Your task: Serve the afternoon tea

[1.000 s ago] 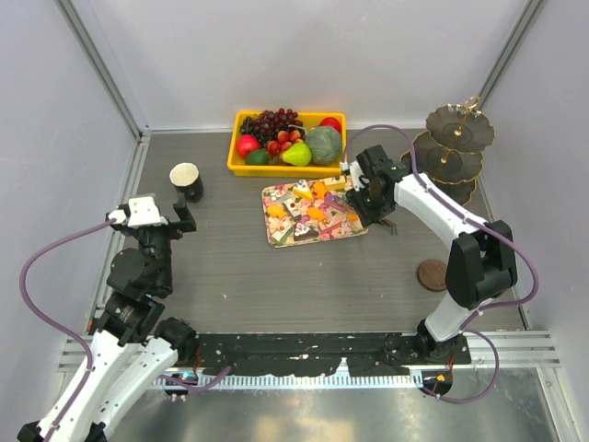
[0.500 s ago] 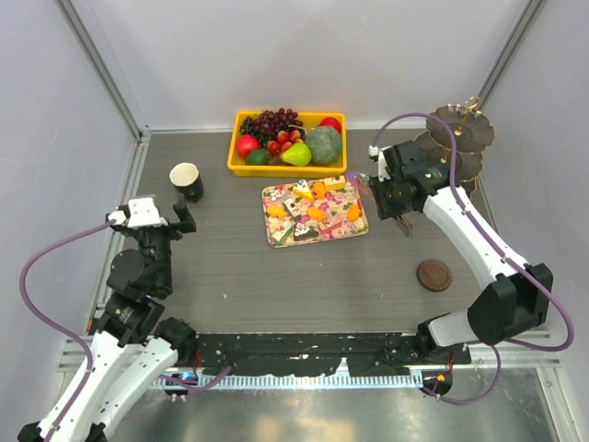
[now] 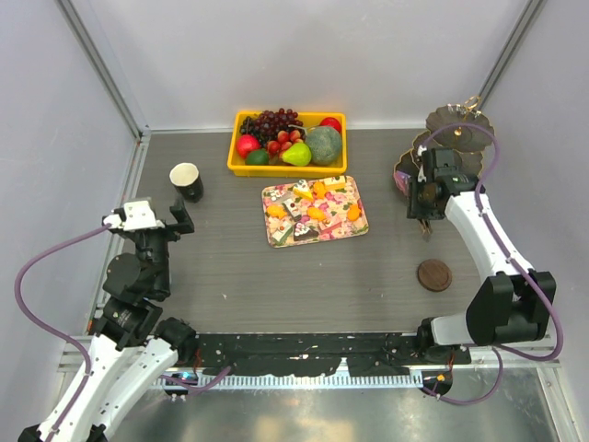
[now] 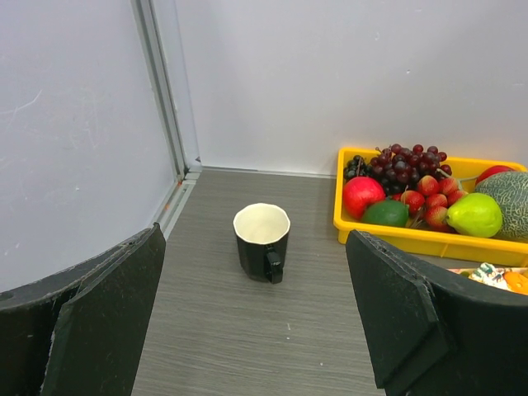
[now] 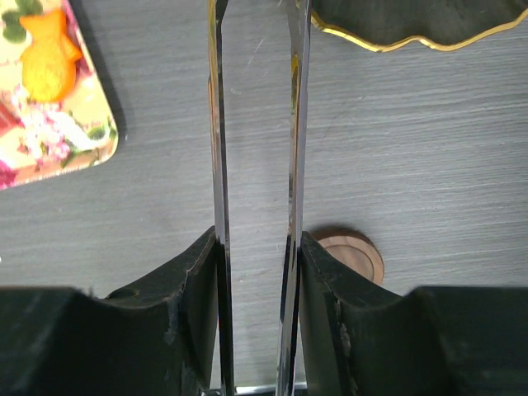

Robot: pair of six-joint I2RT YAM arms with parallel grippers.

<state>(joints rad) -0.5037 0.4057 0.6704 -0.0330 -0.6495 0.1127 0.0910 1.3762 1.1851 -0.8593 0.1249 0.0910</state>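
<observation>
I am gripping metal tongs (image 5: 217, 124) in my part-closed right tool (image 5: 257, 247) beside the three-tier stand (image 3: 457, 132) at the worktop's far right corner, plating a pastry, I judge; the tips are hidden. The next move is calling for centring over a tier. My left tool (image 4: 260, 318) is gaping, empty.

My two arms: white shells, black joints

The left arm (image 3: 138, 276) and right arm (image 3: 479, 230) I drive both wear white link covers between round black joints, and a purple cable (image 3: 18, 285) loops loosely off each. A white block (image 3: 138, 214) caps the left wrist. The left fingers (image 4: 99, 322) are broad matt-black wedges with chamfered edges. The right fingers (image 5: 186, 301) are black too, with inner edges that look scuffed and chipped.
</observation>
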